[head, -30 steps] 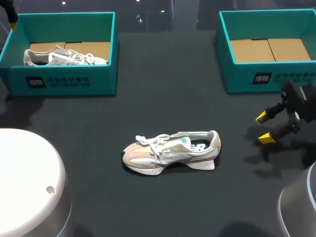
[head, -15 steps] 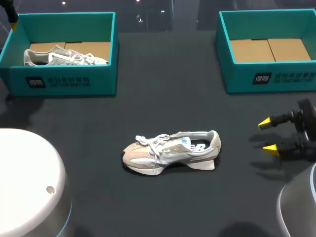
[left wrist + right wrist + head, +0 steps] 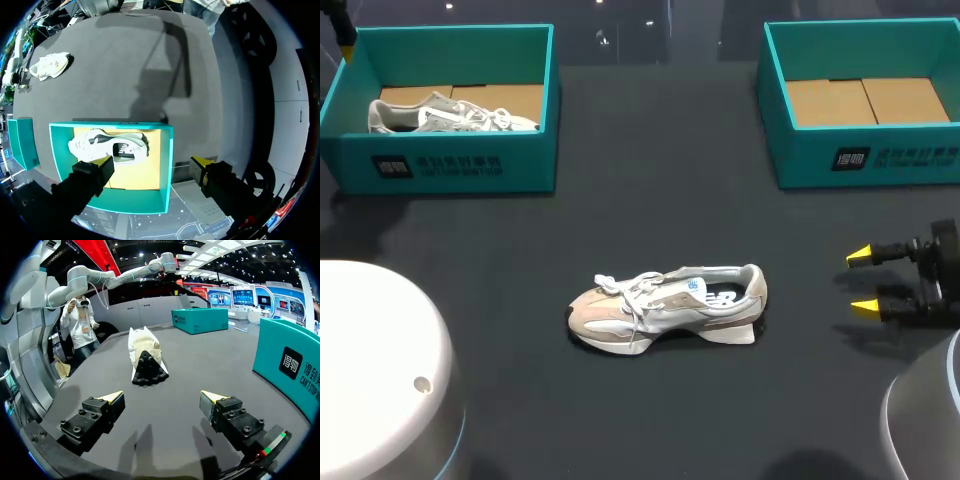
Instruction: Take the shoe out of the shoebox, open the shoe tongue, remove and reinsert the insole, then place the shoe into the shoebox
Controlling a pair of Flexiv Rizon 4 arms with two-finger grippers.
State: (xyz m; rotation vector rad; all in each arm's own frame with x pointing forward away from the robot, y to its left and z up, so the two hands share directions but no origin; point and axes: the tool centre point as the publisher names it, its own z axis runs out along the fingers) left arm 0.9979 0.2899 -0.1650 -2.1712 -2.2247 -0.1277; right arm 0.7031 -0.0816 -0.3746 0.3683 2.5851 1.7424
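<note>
A beige and white shoe (image 3: 665, 308) stands upright in the middle of the black table, toe to the left; the right wrist view shows its heel and dark sole (image 3: 145, 360). My right gripper (image 3: 863, 282) hovers open to the right of the shoe, fingers pointing at its heel, nothing between them (image 3: 162, 402). My left gripper (image 3: 152, 167) hangs open high above the left teal shoebox (image 3: 167, 150), which holds a second grey shoe (image 3: 107, 146). In the head view only one yellow fingertip (image 3: 347, 38) of it shows, at the far left corner.
The left shoebox (image 3: 535, 160) stands at the far left of the table. A second teal shoebox (image 3: 775, 130) at the far right shows only its cardboard floor. White rounded robot bases sit at the near left (image 3: 380, 370) and near right (image 3: 925, 420).
My right gripper has dropped toward the near right and turned, so its fingers now lie level and point at the shoe. The shoe, the boxes and the left arm have not moved.
</note>
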